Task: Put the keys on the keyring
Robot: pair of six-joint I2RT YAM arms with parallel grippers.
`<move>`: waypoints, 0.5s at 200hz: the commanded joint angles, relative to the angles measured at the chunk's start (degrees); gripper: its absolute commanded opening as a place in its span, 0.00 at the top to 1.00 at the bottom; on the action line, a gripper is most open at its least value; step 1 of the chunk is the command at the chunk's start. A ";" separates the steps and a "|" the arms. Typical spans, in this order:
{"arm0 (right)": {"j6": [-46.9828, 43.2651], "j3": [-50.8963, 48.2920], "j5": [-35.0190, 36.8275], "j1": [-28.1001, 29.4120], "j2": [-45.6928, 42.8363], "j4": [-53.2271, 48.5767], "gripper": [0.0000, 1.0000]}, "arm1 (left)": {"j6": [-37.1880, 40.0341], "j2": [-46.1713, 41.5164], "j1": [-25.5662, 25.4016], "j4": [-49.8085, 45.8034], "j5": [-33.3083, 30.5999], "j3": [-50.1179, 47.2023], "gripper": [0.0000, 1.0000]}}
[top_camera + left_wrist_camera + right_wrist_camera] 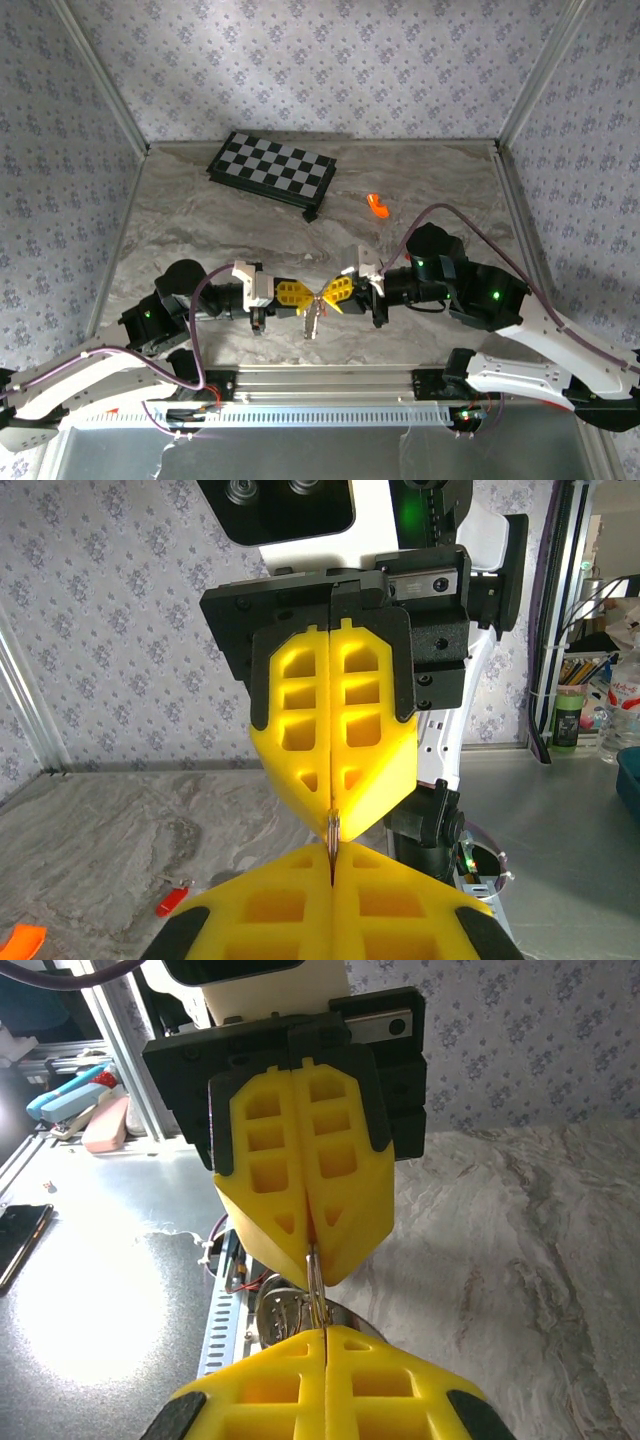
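Note:
The silver keyring (313,316) hangs between my two grippers near the table's front edge, its short chain dangling below. My left gripper (303,298) and right gripper (328,295) meet tip to tip, and each is shut on the ring's thin metal edge. In the left wrist view the keyring (332,832) shows edge-on between my left gripper (332,854) and the right gripper's yellow fingers (300,730) facing it. The right wrist view shows the keyring (316,1290) pinched by my right gripper (325,1332). One red key (172,900) lies on the table, apart from both grippers.
A black-and-white chequered board (272,170) lies at the back of the marble table (200,230). A bright orange piece (377,205) sits right of it, and the orange piece (20,940) is also in the left wrist view's corner. Patterned walls enclose three sides.

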 commanded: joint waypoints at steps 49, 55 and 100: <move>-0.75 -0.25 -2.03 -0.29 1.00 -1.66 1.00 | -0.54 -0.43 -0.30 3.81 1.06 0.47 1.00; -0.84 -0.40 -1.93 -0.36 1.05 -1.85 1.00 | -0.56 -0.47 -0.30 4.01 1.12 0.44 1.00; -2.07 -1.08 -2.98 -0.53 1.21 -3.03 1.00 | -1.43 -0.52 -0.29 5.96 1.54 0.11 1.00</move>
